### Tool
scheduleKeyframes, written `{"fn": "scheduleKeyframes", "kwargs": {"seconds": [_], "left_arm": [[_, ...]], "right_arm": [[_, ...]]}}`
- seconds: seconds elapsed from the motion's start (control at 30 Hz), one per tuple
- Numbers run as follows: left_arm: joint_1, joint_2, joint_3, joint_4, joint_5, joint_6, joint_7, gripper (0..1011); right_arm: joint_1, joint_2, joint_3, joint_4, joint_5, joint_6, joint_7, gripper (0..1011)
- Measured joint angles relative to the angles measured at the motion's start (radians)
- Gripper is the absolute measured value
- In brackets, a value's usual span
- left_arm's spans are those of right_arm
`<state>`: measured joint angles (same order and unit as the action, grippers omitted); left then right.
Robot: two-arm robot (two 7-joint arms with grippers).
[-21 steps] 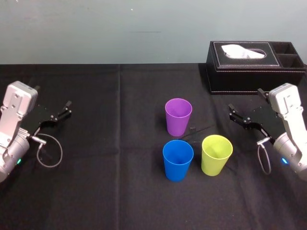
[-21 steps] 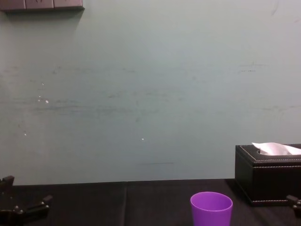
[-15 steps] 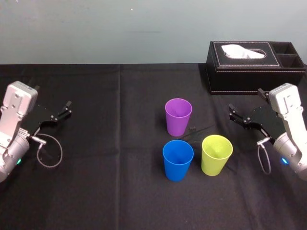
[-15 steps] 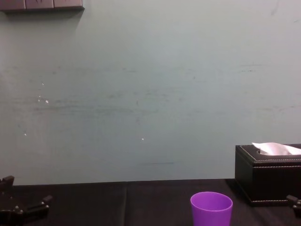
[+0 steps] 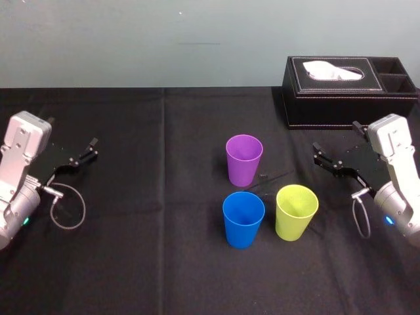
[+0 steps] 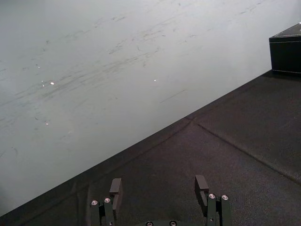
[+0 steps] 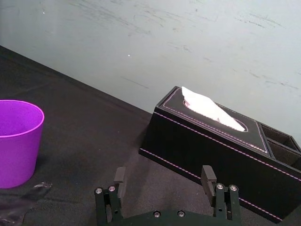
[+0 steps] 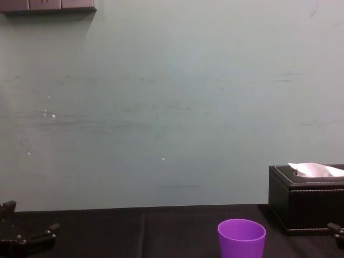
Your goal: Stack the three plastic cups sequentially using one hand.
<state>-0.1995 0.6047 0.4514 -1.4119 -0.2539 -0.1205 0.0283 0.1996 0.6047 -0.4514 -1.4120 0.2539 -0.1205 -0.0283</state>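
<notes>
Head view: left gripper and right gripper fingers wide apart, holding nothing.

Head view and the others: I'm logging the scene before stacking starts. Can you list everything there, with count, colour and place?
purple cup: 1, purple, upright, mid-table, farthest of the three
blue cup: 1, blue, upright, nearer the robot, left of the lime cup
lime cup: 1, lime yellow-green, upright, right of the blue cup
tissue box: 1, black, white tissue on top, far right
clear plastic scrap: 1, between purple and lime cups
tablecloth: 1, black
left gripper: 1, black, open, table's left side
right gripper: 1, black, open, right side near the tissue box
</notes>
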Motion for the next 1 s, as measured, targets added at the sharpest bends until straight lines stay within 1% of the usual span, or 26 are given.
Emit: {"fn": "scheduleKeyframes", "kwargs": {"seconds": [1.0], "left_arm": [[0.000,0.000,0.000,0.000,0.000,0.000,0.000,1011]], "right_arm": [[0.000,0.000,0.000,0.000,0.000,0.000,0.000,1003]]}}
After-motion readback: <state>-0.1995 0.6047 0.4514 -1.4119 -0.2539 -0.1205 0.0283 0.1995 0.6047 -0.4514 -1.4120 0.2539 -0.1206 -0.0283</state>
